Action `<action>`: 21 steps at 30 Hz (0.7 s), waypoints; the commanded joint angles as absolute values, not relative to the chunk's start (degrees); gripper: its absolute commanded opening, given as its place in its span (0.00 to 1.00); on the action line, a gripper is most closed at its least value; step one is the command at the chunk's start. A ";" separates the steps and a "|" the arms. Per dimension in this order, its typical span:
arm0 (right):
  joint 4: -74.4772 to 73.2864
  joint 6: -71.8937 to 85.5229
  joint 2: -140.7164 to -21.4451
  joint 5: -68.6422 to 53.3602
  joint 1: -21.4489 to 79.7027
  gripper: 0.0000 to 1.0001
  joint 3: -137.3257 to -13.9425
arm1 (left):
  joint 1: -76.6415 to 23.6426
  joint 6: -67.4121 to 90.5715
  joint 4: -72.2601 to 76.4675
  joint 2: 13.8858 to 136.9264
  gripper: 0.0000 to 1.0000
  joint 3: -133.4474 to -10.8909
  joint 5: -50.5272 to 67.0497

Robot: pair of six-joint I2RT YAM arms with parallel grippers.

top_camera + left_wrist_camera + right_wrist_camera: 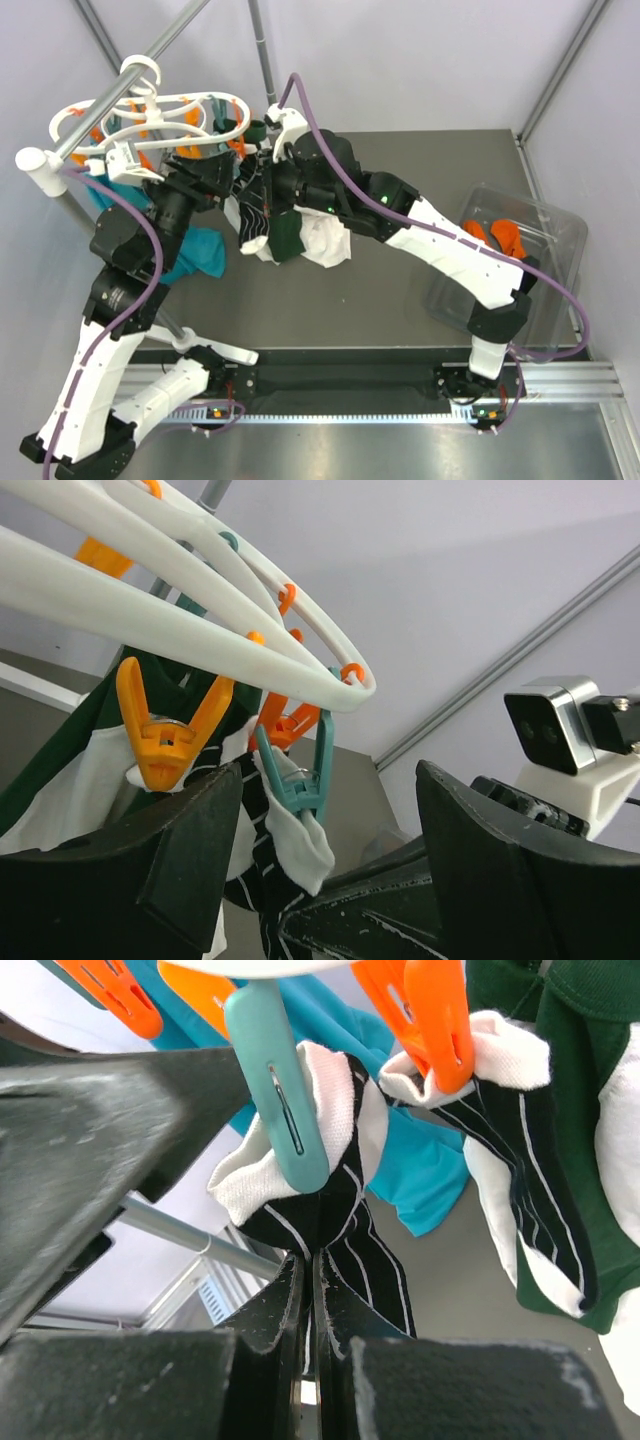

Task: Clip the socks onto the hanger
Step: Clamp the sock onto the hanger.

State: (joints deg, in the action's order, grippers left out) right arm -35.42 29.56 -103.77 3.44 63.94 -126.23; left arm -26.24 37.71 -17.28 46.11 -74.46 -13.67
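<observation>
The white hanger [150, 110] hangs from the grey rail, with its ring also in the left wrist view [200, 630]. A teal peg [280, 1090] grips the white cuff of a dark striped sock [345, 1215]. My right gripper [312, 1260] is shut on this sock just below the peg; it also shows in the top view [262, 190]. My left gripper [328, 780] is open, with the teal peg [300, 780] and sock cuff [300, 845] showing between its fingers. A second striped sock [520, 1160] hangs from an orange peg [430, 1020].
A clear bin [555, 225] at the right holds orange pegs [505, 235]. White and dark-green cloths [310, 240] hang below the hanger, and a teal cloth [195, 250] at the left. The grey rail [130, 70] crosses the top left.
</observation>
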 commanded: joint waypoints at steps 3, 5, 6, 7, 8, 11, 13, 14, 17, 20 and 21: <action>-28.83 26.82 -98.97 6.23 63.46 0.00 -123.67 | -26.19 37.97 -18.89 43.34 0.75 -78.39 -10.73; -28.56 25.58 -98.62 8.43 63.20 0.00 -123.57 | -26.19 37.62 -19.95 42.46 0.70 -79.27 -10.28; -28.65 24.62 -98.53 8.96 62.93 0.00 -123.40 | -26.19 36.66 -20.47 41.41 0.68 -79.97 -10.28; -28.48 24.17 -98.44 9.57 62.76 0.00 -123.40 | -26.19 36.13 -22.31 40.87 0.65 -80.42 -10.63; -28.39 23.73 -98.18 9.67 62.23 0.00 -123.22 | -26.19 35.51 -23.63 40.52 0.64 -80.94 -11.33; -27.51 22.32 -97.91 9.14 61.00 0.00 -122.52 | -26.19 32.08 -28.12 39.73 0.63 -82.88 -14.32; -26.99 21.71 -97.82 7.31 60.12 0.00 -121.99 | -26.19 30.06 -29.88 40.08 0.63 -83.67 -15.38; -26.37 21.45 -97.74 6.60 59.16 0.00 -121.64 | -26.19 29.80 -31.80 40.51 0.63 -83.93 -15.64; -24.36 20.66 -97.30 4.22 57.23 0.00 -120.33 | -26.19 30.32 -34.18 42.88 0.63 -84.81 -18.01; -22.86 19.78 -96.86 1.42 55.38 0.00 -118.48 | -26.19 31.99 -34.72 45.52 0.62 -84.73 -21.78; -22.59 19.43 -96.77 0.80 55.02 0.00 -118.22 | -26.19 32.60 -33.93 46.57 0.62 -84.47 -22.58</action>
State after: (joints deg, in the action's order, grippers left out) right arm -27.73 21.52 -100.09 4.27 56.64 -118.87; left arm -26.24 32.42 -31.62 42.54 -84.33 -18.24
